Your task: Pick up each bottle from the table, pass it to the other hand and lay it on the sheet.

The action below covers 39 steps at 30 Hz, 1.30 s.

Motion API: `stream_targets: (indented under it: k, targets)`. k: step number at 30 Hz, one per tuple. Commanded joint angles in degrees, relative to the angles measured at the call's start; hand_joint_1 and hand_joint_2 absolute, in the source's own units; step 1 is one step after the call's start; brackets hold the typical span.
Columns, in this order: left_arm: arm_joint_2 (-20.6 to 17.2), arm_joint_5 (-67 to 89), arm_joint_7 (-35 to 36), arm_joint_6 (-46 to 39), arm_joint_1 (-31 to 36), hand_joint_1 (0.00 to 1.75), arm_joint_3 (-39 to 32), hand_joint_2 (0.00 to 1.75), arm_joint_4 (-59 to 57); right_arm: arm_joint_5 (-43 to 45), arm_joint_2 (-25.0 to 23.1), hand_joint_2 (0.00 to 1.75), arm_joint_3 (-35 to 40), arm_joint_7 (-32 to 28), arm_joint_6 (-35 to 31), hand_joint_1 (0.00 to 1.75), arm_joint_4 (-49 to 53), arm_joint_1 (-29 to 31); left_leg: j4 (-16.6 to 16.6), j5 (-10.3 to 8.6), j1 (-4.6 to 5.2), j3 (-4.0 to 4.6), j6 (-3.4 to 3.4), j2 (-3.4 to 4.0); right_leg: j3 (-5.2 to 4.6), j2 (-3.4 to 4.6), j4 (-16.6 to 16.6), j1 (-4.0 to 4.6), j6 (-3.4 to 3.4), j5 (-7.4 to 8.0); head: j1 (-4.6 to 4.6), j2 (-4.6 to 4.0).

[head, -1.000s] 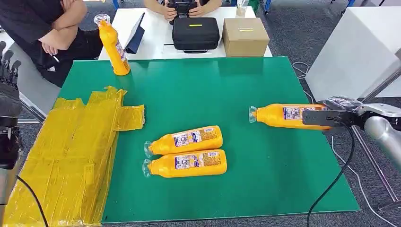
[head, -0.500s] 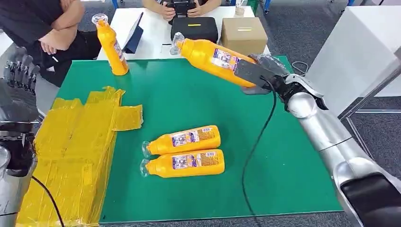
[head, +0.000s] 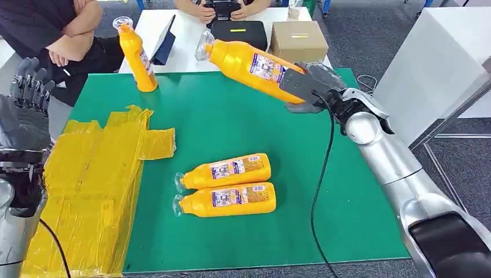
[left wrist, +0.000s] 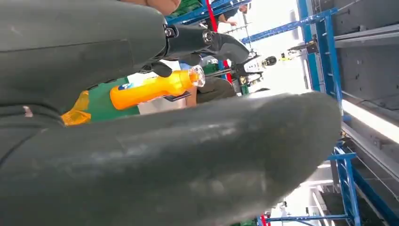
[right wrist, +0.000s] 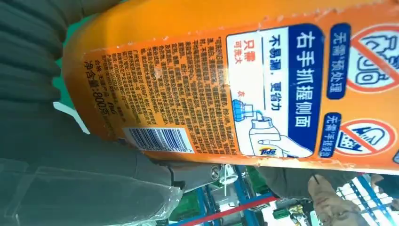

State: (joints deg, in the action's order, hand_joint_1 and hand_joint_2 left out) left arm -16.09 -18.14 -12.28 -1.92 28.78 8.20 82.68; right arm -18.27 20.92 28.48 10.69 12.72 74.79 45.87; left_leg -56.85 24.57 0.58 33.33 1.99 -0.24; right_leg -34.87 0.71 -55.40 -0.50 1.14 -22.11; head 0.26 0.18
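My right hand (head: pixel 310 87) grips an orange bottle (head: pixel 246 62) by its base and holds it tilted in the air over the far side of the green table (head: pixel 347 231), cap pointing far left; its label (right wrist: pixel 282 89) shows close up in the right wrist view. Two more orange bottles (head: pixel 226 171) (head: pixel 228 200) lie side by side mid-table. Another bottle (head: pixel 136 55) (left wrist: pixel 150 89) stands upright at the far left corner. The yellow sheet (head: pixel 87 185) covers the table's left side. My left hand (head: pixel 26 110) is raised beyond the sheet's left edge, fingers apart, holding nothing.
People sit at a white table (head: pixel 185 40) beyond the green one, which carries a black case (head: pixel 238 33) and a cardboard box (head: pixel 298 40). A black cable (head: pixel 318 191) hangs from my right wrist across the table. A white cabinet (head: pixel 440 58) stands at the right.
My right hand lifted the bottle from the table's right side up to the far side, then carried it a little further left. My left hand shifted slightly.
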Motion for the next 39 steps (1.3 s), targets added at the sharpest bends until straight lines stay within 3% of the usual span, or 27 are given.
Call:
stream_targets:
  k: [1, 7, 12, 18, 39]
  targets:
    - [2.2, -0.7, 0.6, 0.0, 3.8, 0.0, 2.5, 0.0, -4.1, 1.7, -4.7, 1.75, -0.2, 1.2, 0.1, 1.75, -0.3, 1.3, 0.0, 0.11, -0.05, -0.2, -0.18, -0.03, 0.2, -0.1, 0.0, 0.05, -0.07, -0.13, 0.0, 0.0]
    - [7.8, -3.9, 2.0, 0.0, 7.8, 0.0, 7.4, 0.0, -6.5, 3.5, -19.4, 1.75, 5.0, 3.6, -6.2, 1.75, -5.9, 5.8, 0.0, 0.08, -0.02, -0.21, -0.17, 0.19, 0.1, 0.12, -0.1, 0.02, -0.06, -0.05, 0.02, 0.0]
    - [6.9, -4.5, 2.3, -0.9, 7.6, 0.0, 8.2, 0.0, -5.8, 4.5, -18.5, 1.75, 6.2, 4.3, -7.3, 1.75, -5.5, 6.3, 0.0, 0.05, -0.04, -0.09, -0.12, 0.19, -0.01, 0.1, -0.1, 0.04, -0.04, -0.04, -0.02, 0.0]
    - [11.8, -5.6, 4.0, -1.3, 7.9, 0.0, 9.5, 0.0, -3.0, 3.9, -27.5, 1.75, 6.1, 7.7, -8.9, 1.75, -8.6, 7.5, 0.0, 0.07, -0.04, -0.03, -0.09, 0.19, -0.05, 0.13, -0.1, 0.05, -0.02, -0.05, 0.02, 0.0]
    - [14.2, -4.7, 5.4, -2.3, 8.7, 0.0, 11.2, 0.0, -3.9, 2.1, -31.1, 1.75, 4.1, 7.1, -9.1, 1.75, -12.5, 6.6, -0.1, 0.1, -0.07, -0.06, -0.15, -0.05, 0.06, -0.1, -0.1, 0.06, -0.04, -0.13, 0.02, 0.0]
